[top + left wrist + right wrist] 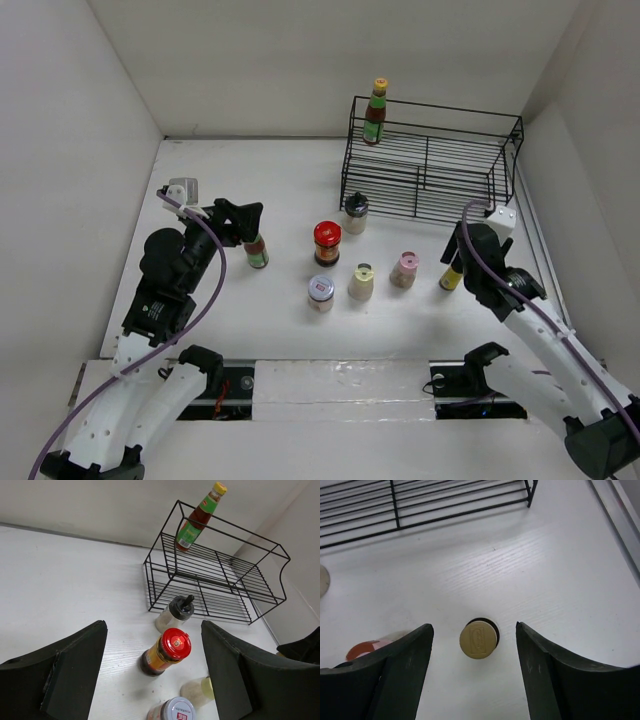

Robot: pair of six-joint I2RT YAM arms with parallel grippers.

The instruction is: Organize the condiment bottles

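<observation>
A black wire rack (428, 158) with two shelves stands at the far right of the white bench (250, 190), which plain white walls (300, 60) enclose left, right and far.

A sauce bottle (375, 112) stood on the wire rack's (430, 165) top shelf. A red-lidded jar (327, 243) and four small jars (361, 282) stood on the table (260, 180). The left gripper (250, 225) hung over a dark bottle (257, 252), possibly touching it. The right gripper (462, 245) hung over a yellow-capped bottle (451, 277).

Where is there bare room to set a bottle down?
On the rack, the upper shelf right of the sauce bottle is bare. So is the table at its far-left corner, between its left edge and the rack. The middle, around the red-lidded jar, is crowded.
</observation>
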